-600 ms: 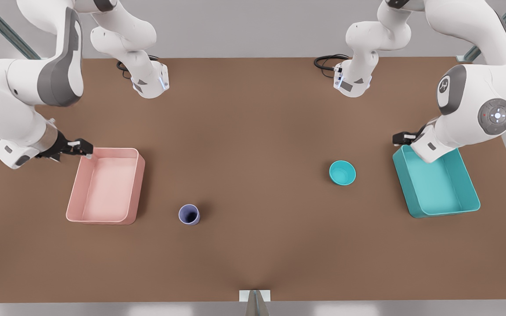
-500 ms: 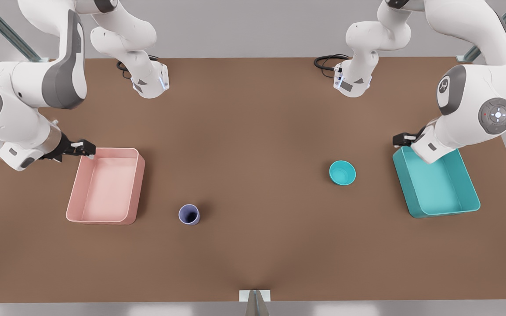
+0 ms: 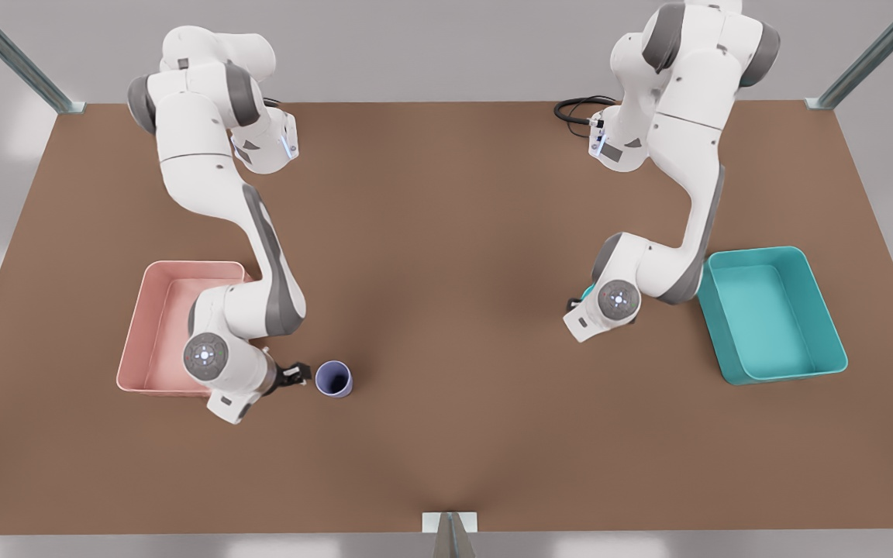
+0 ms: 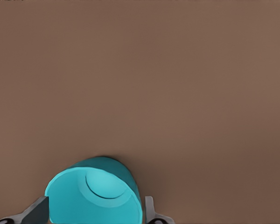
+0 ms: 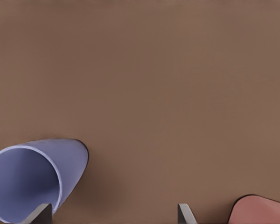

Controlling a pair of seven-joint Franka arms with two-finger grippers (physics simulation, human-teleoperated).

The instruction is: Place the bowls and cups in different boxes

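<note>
Front view, cup [image 3: 334, 379]: upright, mouth up, just beside your right gripper [image 3: 299, 375].
Right gripper: spread, one finger [image 5: 39, 214] at cup rim, near pink box [image 3: 153, 333].
Bowl [image 4: 94, 196]: upright, between left gripper [image 4: 95, 215] open fingers.
Teal box [image 3: 774, 313]: apart.

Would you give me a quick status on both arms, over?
Left claw open astride the bowl. Right claw open beside the cup. Both on the table, not yet boxed.
</note>
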